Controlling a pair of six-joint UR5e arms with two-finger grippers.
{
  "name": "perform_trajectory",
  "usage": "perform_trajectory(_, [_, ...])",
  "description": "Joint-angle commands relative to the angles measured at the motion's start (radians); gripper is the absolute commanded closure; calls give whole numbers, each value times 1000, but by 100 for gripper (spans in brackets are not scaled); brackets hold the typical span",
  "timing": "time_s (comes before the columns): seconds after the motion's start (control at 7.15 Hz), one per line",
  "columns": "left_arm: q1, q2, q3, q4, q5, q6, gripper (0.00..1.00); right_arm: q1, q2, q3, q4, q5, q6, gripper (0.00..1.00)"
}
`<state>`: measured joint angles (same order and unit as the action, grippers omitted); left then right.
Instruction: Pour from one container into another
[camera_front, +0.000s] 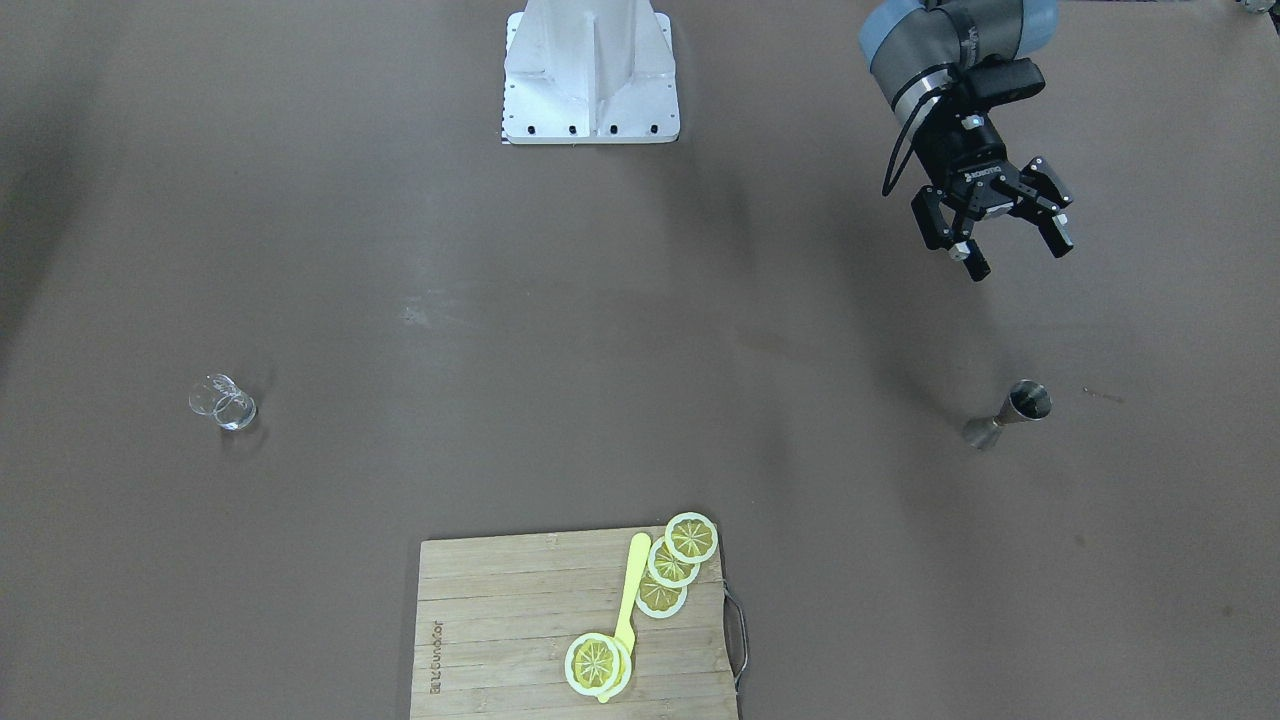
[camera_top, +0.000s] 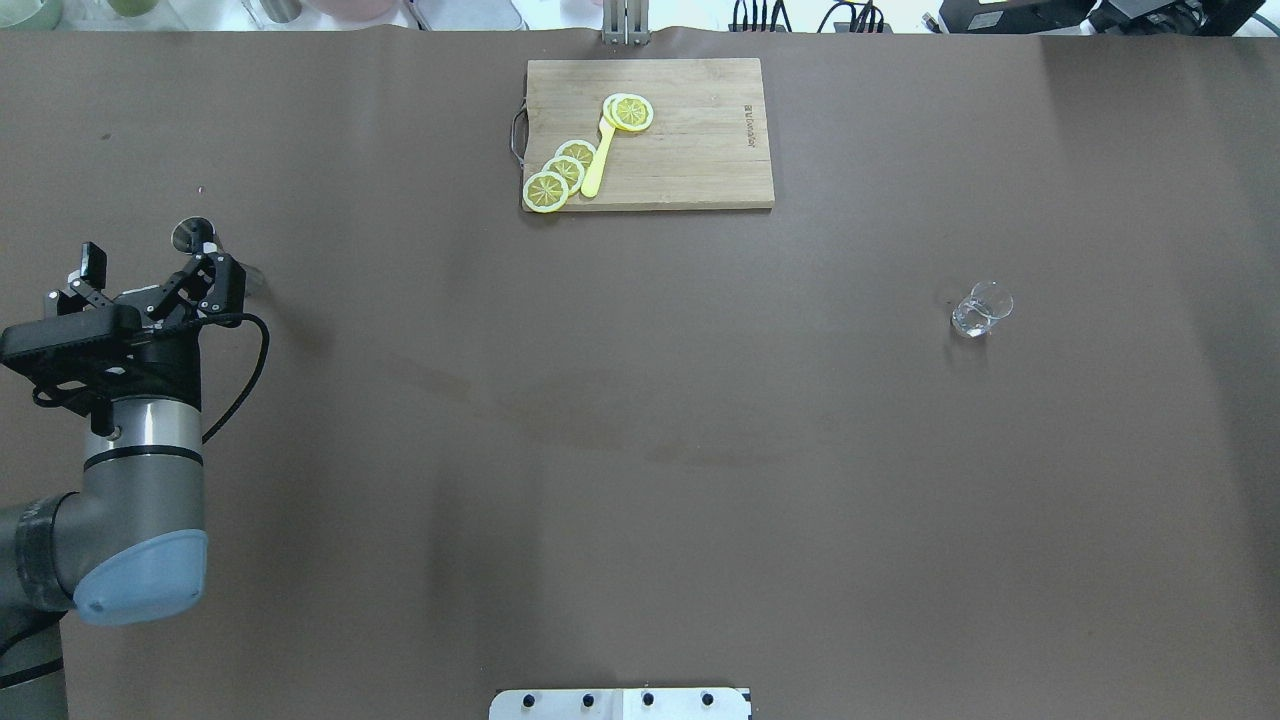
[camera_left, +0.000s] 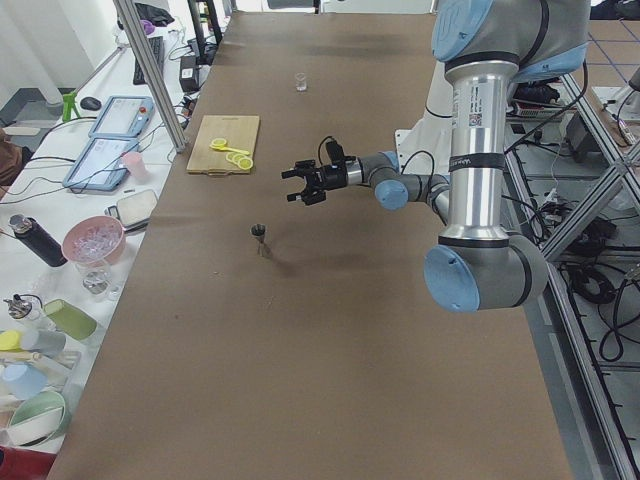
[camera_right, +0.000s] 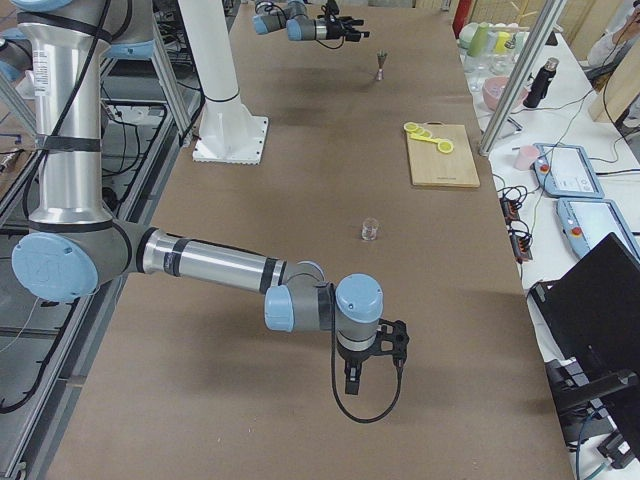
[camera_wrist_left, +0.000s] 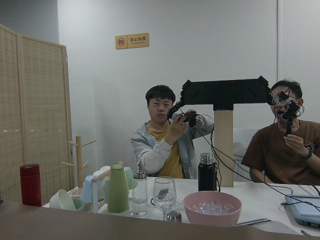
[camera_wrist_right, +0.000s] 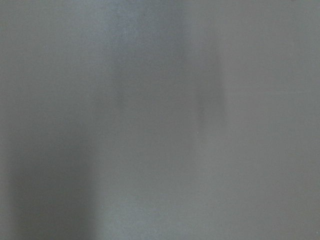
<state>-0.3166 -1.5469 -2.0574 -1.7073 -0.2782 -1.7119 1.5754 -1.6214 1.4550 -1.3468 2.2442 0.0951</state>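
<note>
the left claw (camera_front: 1020, 255) hangs spread apart above the worktop (camera_front: 640, 330), near the upright steel jigger (camera_front: 1008, 414). the small glass (camera_front: 224, 402) stands well apart. the right claw (camera_right: 374, 372): open above the bare worktop.

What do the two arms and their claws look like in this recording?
The left arm and right arm are silver-grey tubes with pale blue joint caps. The left claw and right claw are black, two-fingered, each trailing a looped black cable. The left claw bears white lettering.
</note>
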Motion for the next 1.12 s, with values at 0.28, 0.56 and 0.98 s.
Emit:
perform_trajectory(0.28, [-10, -267, -23, 195, -85, 259, 0, 0, 0, -1, 0, 0, 0, 0])
perform_trajectory(0.56, [-109, -419, -7, 184, -258, 578, 0, 0, 0, -5, -2, 2, 0, 0])
perform_trajectory(0.98, [-307, -502, 52, 39, -631, 1019, 0, 0, 0, -10, -2, 14, 0, 0])
